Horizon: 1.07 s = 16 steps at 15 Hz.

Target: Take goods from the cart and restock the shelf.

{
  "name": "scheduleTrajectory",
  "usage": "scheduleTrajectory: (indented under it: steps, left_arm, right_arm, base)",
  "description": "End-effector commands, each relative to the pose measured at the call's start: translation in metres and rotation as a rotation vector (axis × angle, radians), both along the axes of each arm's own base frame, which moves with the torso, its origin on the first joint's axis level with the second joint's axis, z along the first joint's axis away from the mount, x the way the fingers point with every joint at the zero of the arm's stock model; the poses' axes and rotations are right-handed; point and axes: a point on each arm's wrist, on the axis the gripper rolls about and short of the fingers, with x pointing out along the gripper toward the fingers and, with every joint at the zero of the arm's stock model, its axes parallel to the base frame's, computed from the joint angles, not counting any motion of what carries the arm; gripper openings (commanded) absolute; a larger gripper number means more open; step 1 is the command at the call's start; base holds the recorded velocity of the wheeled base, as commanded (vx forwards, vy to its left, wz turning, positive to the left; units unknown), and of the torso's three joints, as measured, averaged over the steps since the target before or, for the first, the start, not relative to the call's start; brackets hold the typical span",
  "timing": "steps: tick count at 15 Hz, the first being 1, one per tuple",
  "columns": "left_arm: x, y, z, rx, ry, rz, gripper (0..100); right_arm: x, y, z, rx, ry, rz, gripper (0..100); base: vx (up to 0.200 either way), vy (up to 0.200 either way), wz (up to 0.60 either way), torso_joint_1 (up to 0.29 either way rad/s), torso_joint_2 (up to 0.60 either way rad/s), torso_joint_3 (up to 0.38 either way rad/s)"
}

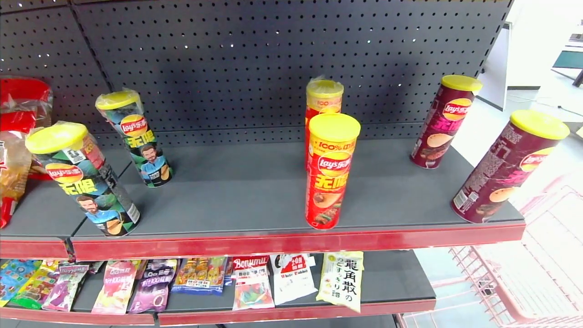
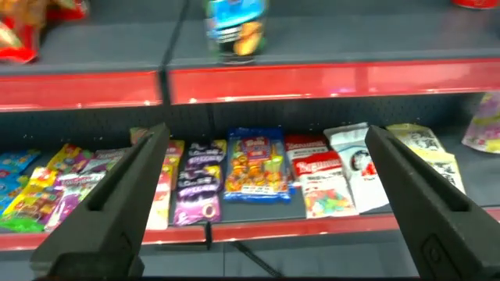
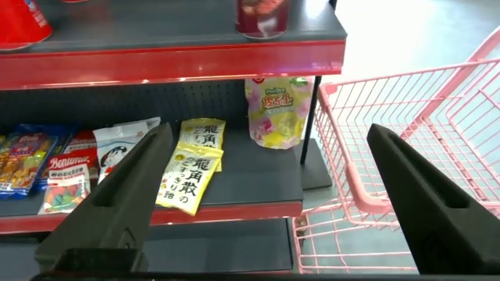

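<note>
On the grey upper shelf (image 1: 255,191) stand several chip cans: two green ones (image 1: 84,180) (image 1: 135,136) at the left, two red ones (image 1: 330,171) (image 1: 322,98) in the middle, two maroon ones (image 1: 444,120) (image 1: 508,166) at the right. The pink wire cart (image 1: 524,273) (image 3: 391,156) sits low at the right, beside the shelf's end. My left gripper (image 2: 266,195) is open, below the upper shelf, facing the candy bags (image 2: 254,168). My right gripper (image 3: 269,195) is open and holds nothing, facing the lower shelf's right end and the cart.
The lower shelf (image 1: 391,273) carries a row of candy bags (image 1: 250,280), with bare room at its right end. Red snack bags (image 1: 18,136) stand at the upper shelf's far left. A yellow bag (image 3: 275,109) stands at the back of the lower shelf near the cart.
</note>
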Motion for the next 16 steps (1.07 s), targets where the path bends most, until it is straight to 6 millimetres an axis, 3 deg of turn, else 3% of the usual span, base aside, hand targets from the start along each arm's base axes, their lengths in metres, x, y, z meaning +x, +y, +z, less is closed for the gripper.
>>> scheduleTrajectory:
  steps: [1, 16]
  left_arm:
    - [0.0001, 0.0000, 0.0000, -0.001, 0.001, 0.001, 100]
    - [0.0001, 0.0000, 0.0000, -0.003, 0.001, 0.001, 100]
  right_arm:
    - [0.0000, 0.0000, 0.0000, 0.000, 0.000, 0.001, 100]
    - [0.0000, 0.0000, 0.0000, 0.002, 0.000, 0.001, 100]
  base:
    - [0.000, 0.000, 0.00, 0.000, 0.00, 0.000]
    - [0.000, 0.000, 0.00, 0.000, 0.00, 0.000]
